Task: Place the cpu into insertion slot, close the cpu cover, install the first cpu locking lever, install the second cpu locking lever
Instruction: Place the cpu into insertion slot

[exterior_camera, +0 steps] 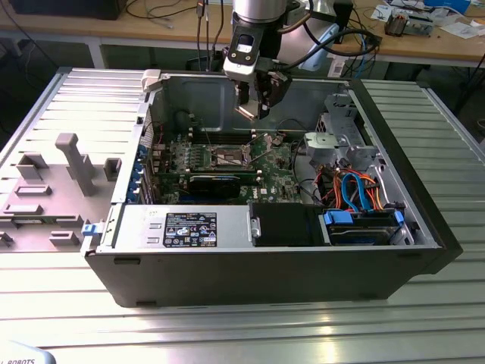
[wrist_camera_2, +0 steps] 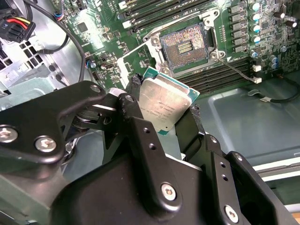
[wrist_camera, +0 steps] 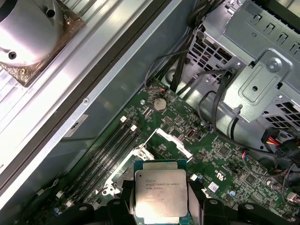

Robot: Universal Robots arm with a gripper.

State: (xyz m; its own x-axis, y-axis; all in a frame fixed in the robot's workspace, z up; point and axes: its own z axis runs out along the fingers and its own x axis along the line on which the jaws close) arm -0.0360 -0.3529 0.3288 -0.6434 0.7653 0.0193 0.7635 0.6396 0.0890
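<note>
A ribbed silver metal table (exterior_camera: 227,334) carries an open dark grey computer case (exterior_camera: 265,273) lying on its side. A long wooden workbench (exterior_camera: 68,23) littered with cables runs behind it. On the exterior view's left, a pale grey fixture plate with upright blocks (exterior_camera: 53,189) sits beside the case. Inside the case lie a green circuit board (exterior_camera: 261,163), a long black rectangular card (exterior_camera: 220,182) and a bundle of blue and orange cables (exterior_camera: 356,189).

The black two-fingered gripper (exterior_camera: 254,106) hangs above the board, clear of it. In both wrist views its black fingers (wrist_camera_2: 136,117) are pinched on opposite edges of the flat square cpu with a silver-grey metal top and green rim (wrist_camera_2: 165,104), and the chip's printed top faces the cameras. In the first wrist view the cpu (wrist_camera: 161,194) sits between the fingertips of the gripper (wrist_camera: 161,208).

The square insertion slot with a metal rim (wrist_camera_2: 184,45) is near the chip but apart from it. Its field of contacts is bare, and nothing is seated in it. In the first wrist view the thin silvery cpu cover frame (wrist_camera: 174,142) shows just past the held chip and appears lifted off the socket. Long dark memory slots (wrist_camera: 108,150) run alongside, and a perforated silver drive cage (wrist_camera: 262,70) stands at the board's far side.
</note>
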